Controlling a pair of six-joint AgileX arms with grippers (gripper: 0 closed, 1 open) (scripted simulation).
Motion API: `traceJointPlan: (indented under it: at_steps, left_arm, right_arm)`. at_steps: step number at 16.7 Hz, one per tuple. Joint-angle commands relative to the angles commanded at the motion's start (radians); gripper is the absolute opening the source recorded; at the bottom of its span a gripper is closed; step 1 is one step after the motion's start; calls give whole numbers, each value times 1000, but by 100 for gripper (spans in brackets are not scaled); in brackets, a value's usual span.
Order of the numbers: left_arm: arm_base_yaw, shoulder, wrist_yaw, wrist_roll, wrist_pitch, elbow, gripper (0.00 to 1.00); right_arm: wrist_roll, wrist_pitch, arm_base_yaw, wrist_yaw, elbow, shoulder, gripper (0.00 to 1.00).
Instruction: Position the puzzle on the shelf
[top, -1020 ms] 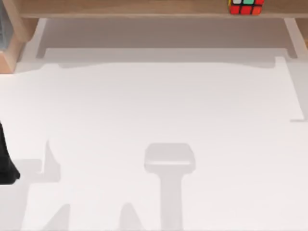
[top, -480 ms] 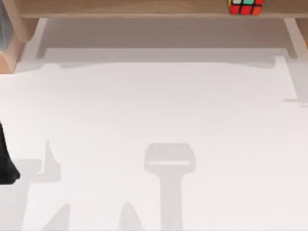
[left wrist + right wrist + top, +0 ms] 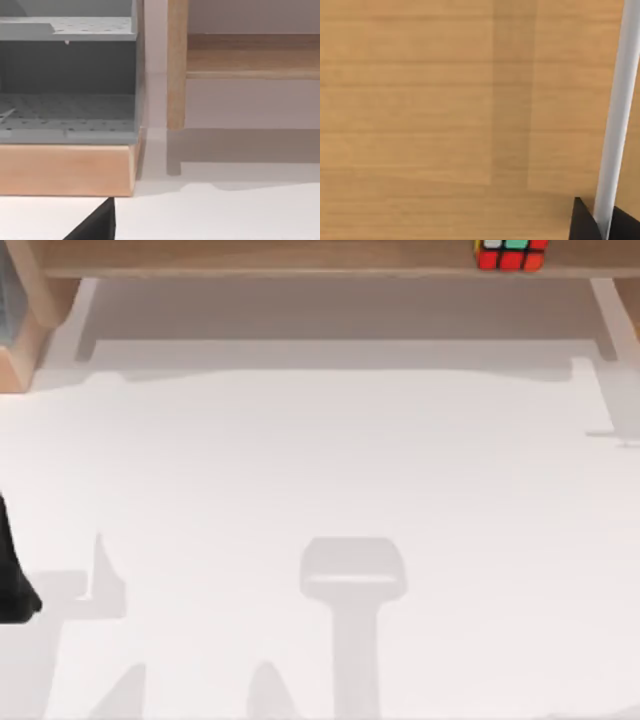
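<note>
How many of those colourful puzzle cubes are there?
1. The puzzle sits on the shelf at the far edge of the top view, toward its right end. The picture cuts off the cube's upper part, so more could lie farther back on the shelf.

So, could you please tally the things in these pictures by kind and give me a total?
Puzzle: 1, the puzzle on the shelf, right of its middle.
Shelf: 1.
Grey rack: 1, the rack on a wooden base beside the shelf's left support.
Total: 3.
</note>
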Motion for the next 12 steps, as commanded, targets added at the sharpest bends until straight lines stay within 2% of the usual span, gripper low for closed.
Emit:
traceJointPlan:
  at_steps: [6, 12]
  left_arm:
    - [0, 0, 0, 0, 0, 0, 100]
    - [0, 0, 0, 0, 0, 0, 100]
  right_arm:
    - [-2, -114, 68, 66, 197, 81, 0]
    - [2, -125, 68, 71, 207, 84, 0]
